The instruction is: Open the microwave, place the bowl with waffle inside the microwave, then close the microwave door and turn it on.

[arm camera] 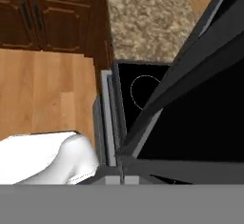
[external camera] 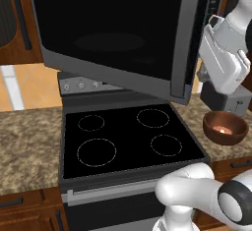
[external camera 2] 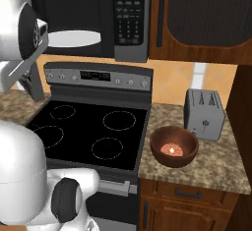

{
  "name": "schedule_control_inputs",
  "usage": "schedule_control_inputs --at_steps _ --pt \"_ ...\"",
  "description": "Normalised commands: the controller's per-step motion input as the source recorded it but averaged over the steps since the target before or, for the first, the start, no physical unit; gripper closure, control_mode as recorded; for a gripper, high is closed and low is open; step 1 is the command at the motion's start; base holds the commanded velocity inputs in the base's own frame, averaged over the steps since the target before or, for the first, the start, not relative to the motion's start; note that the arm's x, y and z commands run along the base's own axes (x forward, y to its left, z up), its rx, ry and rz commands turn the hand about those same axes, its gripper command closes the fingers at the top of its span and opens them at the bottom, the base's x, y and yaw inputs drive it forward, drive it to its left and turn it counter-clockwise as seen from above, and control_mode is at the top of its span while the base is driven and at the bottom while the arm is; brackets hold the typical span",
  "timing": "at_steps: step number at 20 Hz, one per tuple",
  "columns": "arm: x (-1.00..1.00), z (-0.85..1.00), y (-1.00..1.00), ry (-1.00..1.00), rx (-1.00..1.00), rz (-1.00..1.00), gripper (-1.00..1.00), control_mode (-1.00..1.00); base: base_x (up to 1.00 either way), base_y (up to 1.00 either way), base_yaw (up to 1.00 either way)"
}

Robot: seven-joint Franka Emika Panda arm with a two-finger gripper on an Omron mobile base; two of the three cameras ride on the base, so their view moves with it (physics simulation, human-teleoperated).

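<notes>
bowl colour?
Glossy reddish-brown bowl, clearest in the right base view.

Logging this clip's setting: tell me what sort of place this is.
A rendered home kitchen, it seems: a stove with four burner rings, a microwave above it with its door swung open, and a toaster on a stone counter.

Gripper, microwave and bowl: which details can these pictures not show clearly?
- Gripper: in the left base view the white hand covers the fingers, so open or shut is unknown.
- Microwave keypad: labels too small in the right base view.
- Microwave door: top cut by the frame edge.
- Waffle in the bowl: grid too small.
</notes>
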Motion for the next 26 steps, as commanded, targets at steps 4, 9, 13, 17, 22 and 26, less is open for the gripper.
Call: schedule_control_inputs --at_steps 4,9,13,17,22,26 --pt "-1.0 -0.79 0.97 -0.03 -0.35 0.31 -1.0 -1.0 0.0 0.0 0.0" --pt "-1.0 -0.09 -0.18 -0.26 0.04 0.22 -1.0 -1.0 0.0 0.0 0.0" --pt "-0.81 0.29 -0.81 -0.11 0.22 0.34 -1.0 -1.0 0.0 0.0 0.0" --pt "0.33 0.13 -0.25 -0.02 0.2 0.44 -1.0 -1.0 0.0 0.0 0.0" --pt "0.8 -0.5 0.43 -0.4 0.02 0.52 -1.0 -1.0 0.0 0.0 0.0" --pt "0.36 -0.29 0.17 -0.81 0.07 0.62 -1.0 -1.0 0.0 0.0 0.0"
